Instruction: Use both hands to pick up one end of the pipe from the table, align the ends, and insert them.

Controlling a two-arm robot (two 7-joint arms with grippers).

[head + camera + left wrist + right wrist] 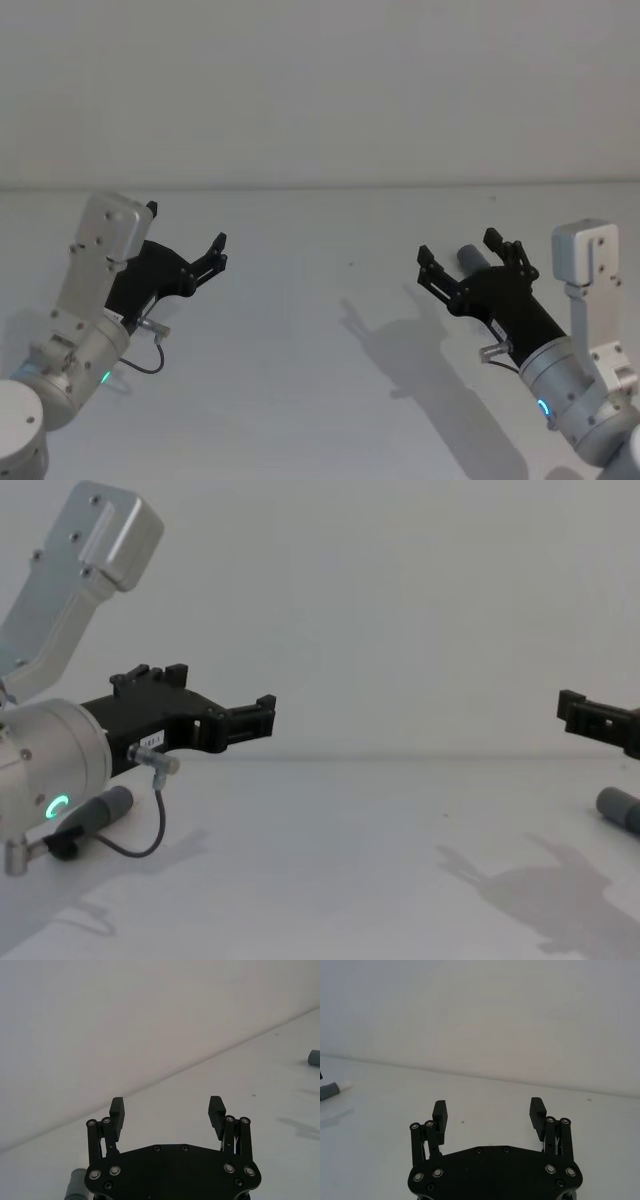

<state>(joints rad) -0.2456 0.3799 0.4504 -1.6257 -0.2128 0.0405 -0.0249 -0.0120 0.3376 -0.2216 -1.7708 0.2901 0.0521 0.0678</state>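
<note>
Both pipe pieces lie on the white table. The right dark grey piece sits just beyond my right gripper, which hovers open and empty above it; from the chest the same piece lies below that gripper. The left piece rests under my left wrist, beside the open, empty left gripper. Its grey end shows in the left wrist view under the gripper. From the right wrist, beyond the open gripper, that piece's whitish tip points toward the table's middle.
A thin black cable loops from the left wrist. The white wall rises behind the table's far edge. Bare tabletop lies between the two arms.
</note>
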